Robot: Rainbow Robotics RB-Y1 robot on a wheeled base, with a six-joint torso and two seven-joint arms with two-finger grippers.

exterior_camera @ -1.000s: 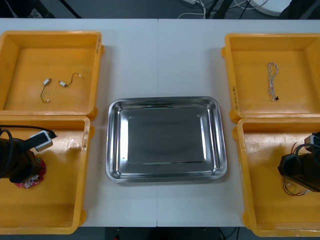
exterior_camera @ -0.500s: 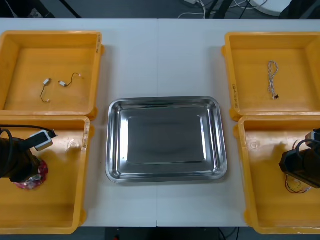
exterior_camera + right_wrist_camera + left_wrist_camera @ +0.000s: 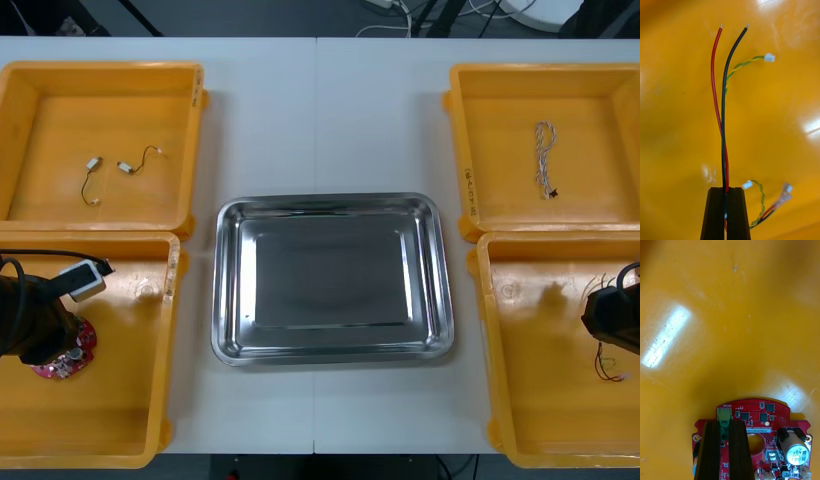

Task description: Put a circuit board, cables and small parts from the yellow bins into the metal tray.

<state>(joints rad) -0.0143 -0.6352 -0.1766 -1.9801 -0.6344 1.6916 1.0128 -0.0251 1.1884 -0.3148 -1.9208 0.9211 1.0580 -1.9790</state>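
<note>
Right gripper (image 3: 725, 190) has shifted outward, 4 o'clock.
Its jaws pinch red and black cables (image 3: 723, 112) for lifting; left gripper (image 3: 725, 423) (8 o'clock) clamps the red circuit board (image 3: 763, 420) by its green terminal block.

Four yellow bins (image 3: 100, 68), one metal tray (image 3: 328, 199), one circuit board (image 3: 68, 358). Two small cables with white connectors, one twisted cable (image 3: 544, 160), one red-and-black pair (image 3: 723, 112) (others uncounted).

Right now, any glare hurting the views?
Front view: metal tray reflects dark, rim bright. Left wrist view: glare streak on the left bin beyond the circuit board clamped by the left gripper. Right wrist view: glare patches on the right bin beside the cables in the right gripper.
</note>
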